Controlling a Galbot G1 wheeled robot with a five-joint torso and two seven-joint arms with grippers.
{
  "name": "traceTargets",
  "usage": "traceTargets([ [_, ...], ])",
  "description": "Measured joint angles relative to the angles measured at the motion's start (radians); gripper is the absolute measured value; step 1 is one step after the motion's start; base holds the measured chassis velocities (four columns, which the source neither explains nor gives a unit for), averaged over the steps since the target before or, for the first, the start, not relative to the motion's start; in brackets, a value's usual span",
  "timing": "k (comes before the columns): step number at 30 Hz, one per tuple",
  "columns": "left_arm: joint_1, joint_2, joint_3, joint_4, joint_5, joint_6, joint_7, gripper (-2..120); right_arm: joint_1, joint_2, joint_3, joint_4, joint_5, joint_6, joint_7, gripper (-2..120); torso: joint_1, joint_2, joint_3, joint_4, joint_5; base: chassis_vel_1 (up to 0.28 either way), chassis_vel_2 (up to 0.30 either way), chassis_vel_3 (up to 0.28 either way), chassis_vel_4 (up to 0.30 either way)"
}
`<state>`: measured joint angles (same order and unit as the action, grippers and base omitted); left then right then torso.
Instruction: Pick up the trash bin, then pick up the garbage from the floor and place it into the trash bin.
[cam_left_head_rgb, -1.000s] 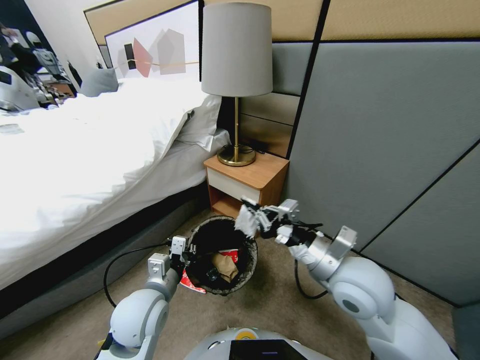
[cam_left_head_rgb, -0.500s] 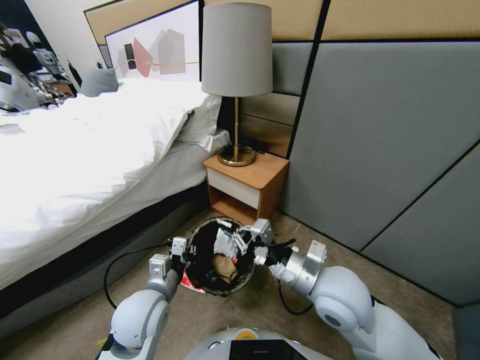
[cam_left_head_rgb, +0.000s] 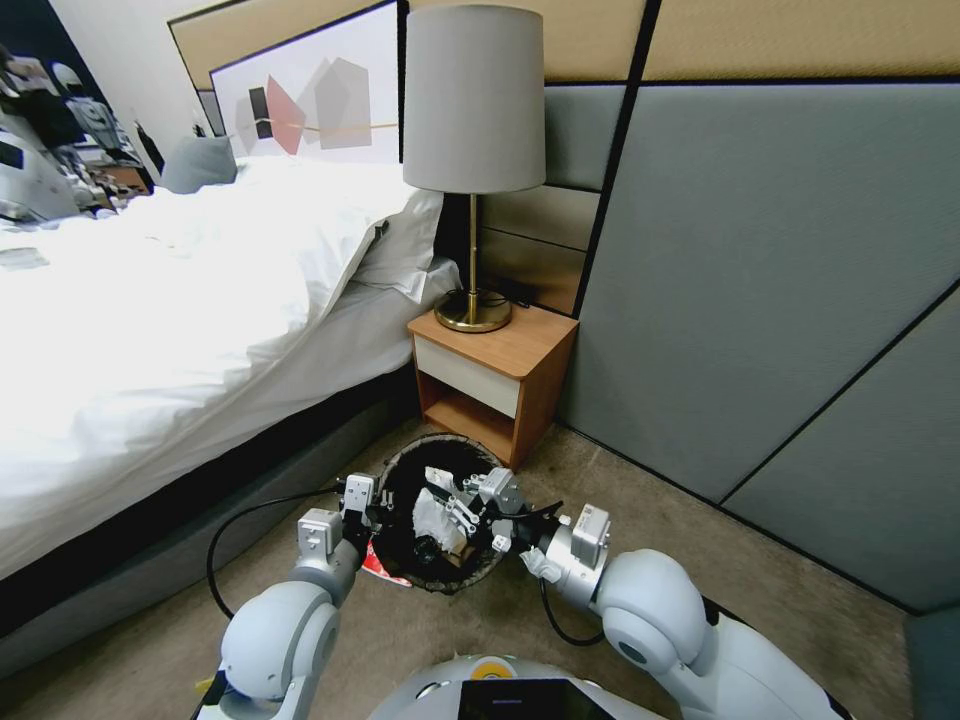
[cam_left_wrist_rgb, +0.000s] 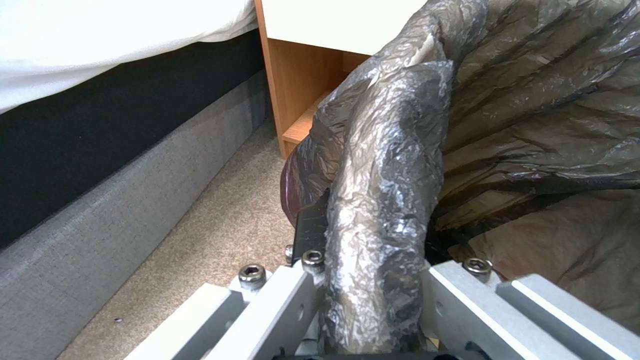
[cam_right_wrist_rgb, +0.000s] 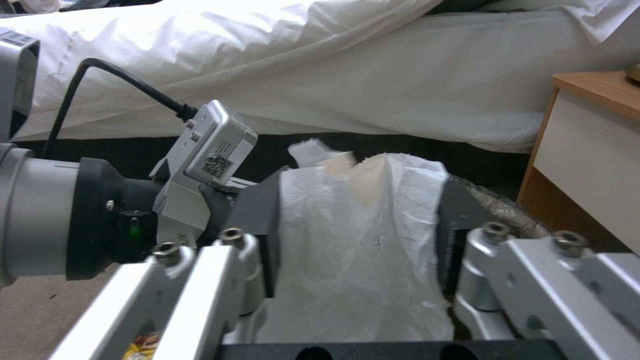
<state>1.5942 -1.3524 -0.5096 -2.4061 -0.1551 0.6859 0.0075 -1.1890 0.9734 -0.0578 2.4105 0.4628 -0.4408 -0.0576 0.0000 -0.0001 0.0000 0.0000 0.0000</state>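
Note:
The trash bin (cam_left_head_rgb: 447, 441), lined with a black bag, is held just off the carpet in front of me. My left gripper (cam_left_head_rgb: 372, 510) is shut on its near-left rim; in the left wrist view the fingers (cam_left_wrist_rgb: 300, 295) pinch the bag-wrapped rim (cam_left_wrist_rgb: 387, 150). My right gripper (cam_left_head_rgb: 447, 512) is above the bin's mouth, opening to let go of a white tissue wad (cam_left_head_rgb: 432, 512). In the right wrist view the tissue (cam_right_wrist_rgb: 360, 240) stands between the fingers (cam_right_wrist_rgb: 257, 220). Dark litter lies deeper in the bin. A red-and-white scrap (cam_left_head_rgb: 378, 566) peeks from under the bin's near-left side.
A wooden nightstand (cam_left_head_rgb: 500, 370) with a brass lamp (cam_left_head_rgb: 473, 110) stands just behind the bin. The bed (cam_left_head_rgb: 150, 300) runs along the left, and a grey padded wall (cam_left_head_rgb: 780, 300) closes the right. Bare carpet (cam_left_head_rgb: 650, 480) lies right of the bin.
My right gripper has carried the tissue from above the bin's far-right rim, down and leftward to over the bin's mouth. The left gripper and the bin have stayed in place.

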Motion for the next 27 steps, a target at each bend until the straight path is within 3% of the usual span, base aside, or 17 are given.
traceTargets([
  [3,-0.002,0.000,0.001,0.000,0.000,0.000,0.000,1,0.000,0.006,0.000,-0.011,-0.014,0.010,-0.001,67,0.000,0.000,0.000,-0.0001,0.0001,0.000,0.000,0.000,0.000],
  [5,-0.002,0.000,0.001,0.000,0.000,0.000,0.000,1,0.000,0.007,0.000,-0.012,-0.015,0.011,-0.001,69,0.000,0.000,0.000,-0.0001,0.0000,0.000,0.000,0.000,0.000],
  [11,-0.002,0.001,0.001,0.001,0.000,0.000,0.000,1,0.001,0.012,-0.001,-0.011,-0.017,0.013,-0.002,95,0.000,0.000,0.000,0.0000,0.0000,0.000,0.000,0.000,0.000],
  [27,-0.002,0.000,0.001,-0.002,0.000,0.000,0.001,1,-0.017,0.007,0.014,0.004,-0.012,0.018,-0.008,100,0.000,0.000,0.000,-0.0001,0.0000,0.000,0.000,0.000,0.000],
])
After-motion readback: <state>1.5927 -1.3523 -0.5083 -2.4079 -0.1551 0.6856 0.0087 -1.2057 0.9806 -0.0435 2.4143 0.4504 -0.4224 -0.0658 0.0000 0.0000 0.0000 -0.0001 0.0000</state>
